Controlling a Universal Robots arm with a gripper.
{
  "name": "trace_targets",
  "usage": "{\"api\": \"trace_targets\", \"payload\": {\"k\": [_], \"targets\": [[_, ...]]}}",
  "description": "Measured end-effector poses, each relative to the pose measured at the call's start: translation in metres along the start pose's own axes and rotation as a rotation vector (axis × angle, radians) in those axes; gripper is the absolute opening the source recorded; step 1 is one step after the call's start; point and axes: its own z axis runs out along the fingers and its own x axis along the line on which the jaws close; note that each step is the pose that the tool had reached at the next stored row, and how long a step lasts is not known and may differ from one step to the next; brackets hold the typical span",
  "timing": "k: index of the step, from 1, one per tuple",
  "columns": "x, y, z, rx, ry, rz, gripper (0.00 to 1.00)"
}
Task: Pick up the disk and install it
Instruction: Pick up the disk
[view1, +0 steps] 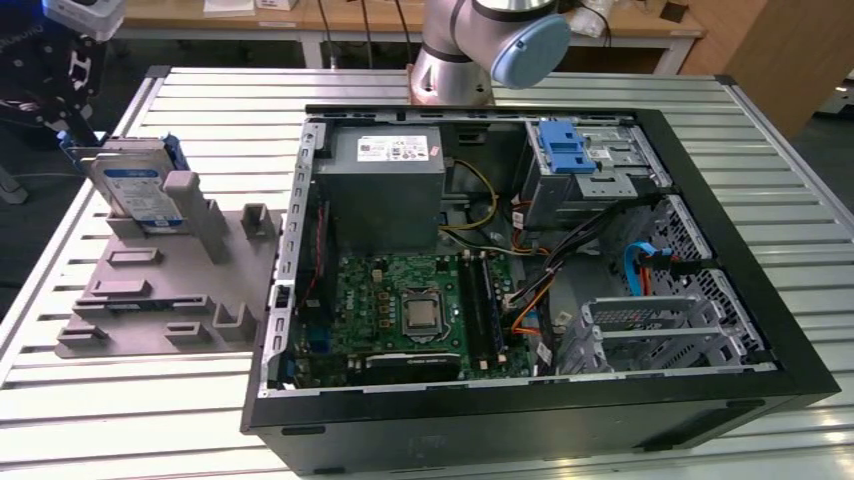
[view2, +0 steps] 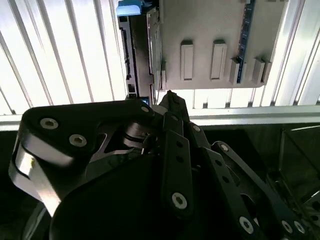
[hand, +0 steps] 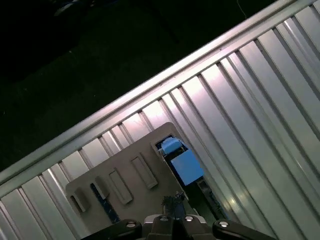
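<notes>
One disk (view1: 136, 192) stands on edge in a slot at the far end of a grey holder (view1: 160, 300), on the exterior view's left of the open computer case (view1: 534, 425). Its white-and-blue label faces the camera and it leans a little rather than standing quite upright. A blue side rail (hand: 186, 167) runs along its upper edge and shows from above in the first wrist view. Nothing grips or touches the disk apart from the holder's posts. The gripper (view2: 169, 97) hangs over the holder's edge close to the rim of the slatted metal table (view1: 134, 425), apart from the disk. In both wrist views its fingers (view2: 174, 112) are pressed together at the tips with nothing pinched between them. The holder is a flat grey plate with several raised blocks and slots, lying on the table just beside the case's side wall. The case lies on its side with the panel off. Inside it, a large grey metal box with a white sticker (view1: 387, 185) sits toward the far side, and the green motherboard (view1: 400, 310) lies nearer the camera. At the far corner on the exterior view's right, a blue plastic latch (view1: 567, 150) sits on a metal drive bay (view1: 594, 180). A perforated metal cage (view1: 667, 325) occupies the near corner on that side, and bundles of coloured cables run between them. The arm's base (view1: 461, 55) rises from the table behind the case.
</notes>
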Motion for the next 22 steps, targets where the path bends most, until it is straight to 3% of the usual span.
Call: {"api": "trace_targets", "payload": {"k": [4, 9, 12, 22], "targets": [[-0.0001, 0.0001, 0.0007, -0.0011, 0.0028, -0.070, 0.11], [-0.0097, 0.0083, 0.0016, -0.0013, 0.0038, -0.088, 0.11], [-0.0102, 0.0098, 0.0025, -0.0016, 0.0046, -0.112, 0.11], [-0.0102, 0.0096, 0.0085, -0.0045, 0.0121, -0.293, 0.11]]}}
